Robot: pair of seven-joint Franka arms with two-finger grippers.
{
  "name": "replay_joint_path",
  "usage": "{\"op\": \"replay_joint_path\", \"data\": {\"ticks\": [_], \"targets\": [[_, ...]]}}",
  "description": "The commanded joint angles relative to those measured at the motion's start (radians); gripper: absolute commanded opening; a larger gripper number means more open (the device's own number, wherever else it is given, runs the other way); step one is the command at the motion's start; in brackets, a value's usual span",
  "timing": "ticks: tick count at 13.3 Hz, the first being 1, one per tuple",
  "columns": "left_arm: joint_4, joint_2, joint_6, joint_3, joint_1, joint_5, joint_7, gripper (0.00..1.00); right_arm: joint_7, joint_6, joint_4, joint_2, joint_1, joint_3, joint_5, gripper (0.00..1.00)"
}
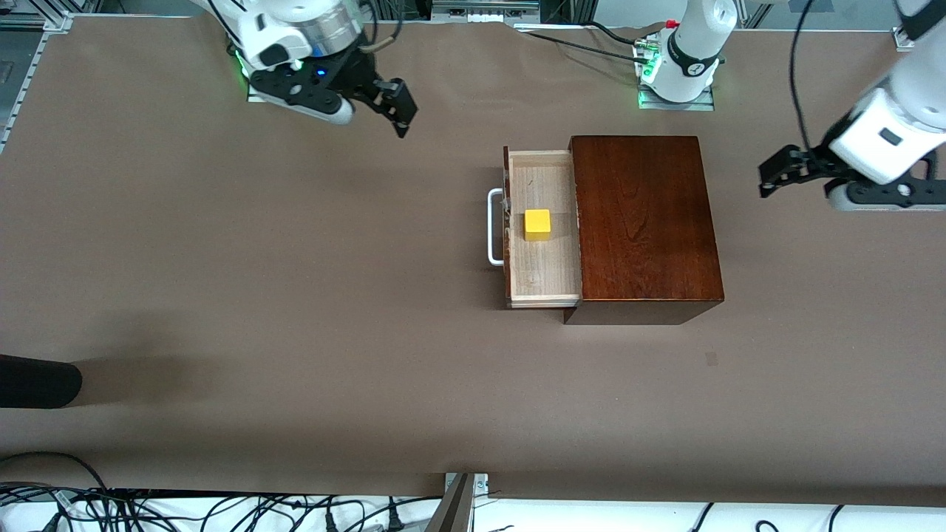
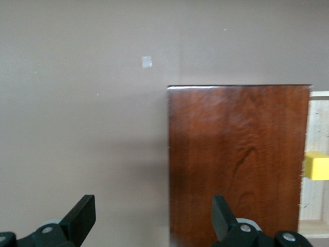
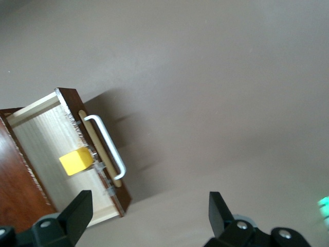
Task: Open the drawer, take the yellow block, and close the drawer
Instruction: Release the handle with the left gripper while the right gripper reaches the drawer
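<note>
The drawer (image 1: pixel 543 273) stands pulled out of the dark wooden box (image 1: pixel 643 222), its white bar handle (image 1: pixel 494 227) facing the right arm's end of the table. The yellow block (image 1: pixel 537 224) lies on the drawer's pale floor, close to the drawer front. My right gripper (image 1: pixel 403 111) hangs open and empty over bare table near its own base; its wrist view shows the drawer (image 3: pixel 41 139), the handle (image 3: pixel 105 144) and the block (image 3: pixel 76 160) past the right gripper (image 3: pixel 150 200). My left gripper (image 1: pixel 770 177) is open and empty, in the air beside the box at the left arm's end. The left gripper (image 2: pixel 152 203) looks down on the box (image 2: pixel 236 159) and the block (image 2: pixel 317 165).
A black object (image 1: pixel 37 380) juts in at the right arm's end of the table. Cables (image 1: pixel 222 510) lie along the edge nearest the front camera. A small mark (image 1: pixel 711 359) sits on the brown tabletop, nearer the front camera than the box.
</note>
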Motion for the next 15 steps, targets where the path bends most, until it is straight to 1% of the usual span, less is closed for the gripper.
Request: {"op": "replay_joint_path", "data": {"ticks": [1,2,4,6,9,11,15], "targets": [[-0.105,-0.073,0.051,0.025,-0.005,-0.018,0.039,1.00,0.216,0.032,0.036,0.069,0.075,0.004,-0.064,1.00],[-0.117,-0.079,0.057,0.027,-0.006,-0.018,0.039,1.00,0.317,0.047,0.048,0.097,0.107,0.004,-0.090,1.00],[-0.105,-0.076,0.046,0.027,-0.005,-0.018,0.039,1.00,0.486,0.051,0.091,0.164,0.182,0.006,-0.150,1.00],[-0.103,-0.073,0.048,0.025,0.006,-0.018,0.039,1.00,0.644,0.080,0.159,0.244,0.259,0.001,-0.192,1.00],[-0.097,-0.070,0.055,0.025,0.006,-0.018,0.037,1.00,0.794,0.136,0.252,0.354,0.328,-0.005,-0.203,1.00],[-0.084,-0.064,0.057,0.027,0.007,-0.015,0.037,1.00,0.832,0.167,0.289,0.408,0.338,-0.010,-0.207,1.00],[-0.080,-0.047,0.052,0.023,0.018,-0.008,0.037,1.00,0.955,0.262,0.296,0.463,0.342,-0.008,-0.204,1.00]]}}
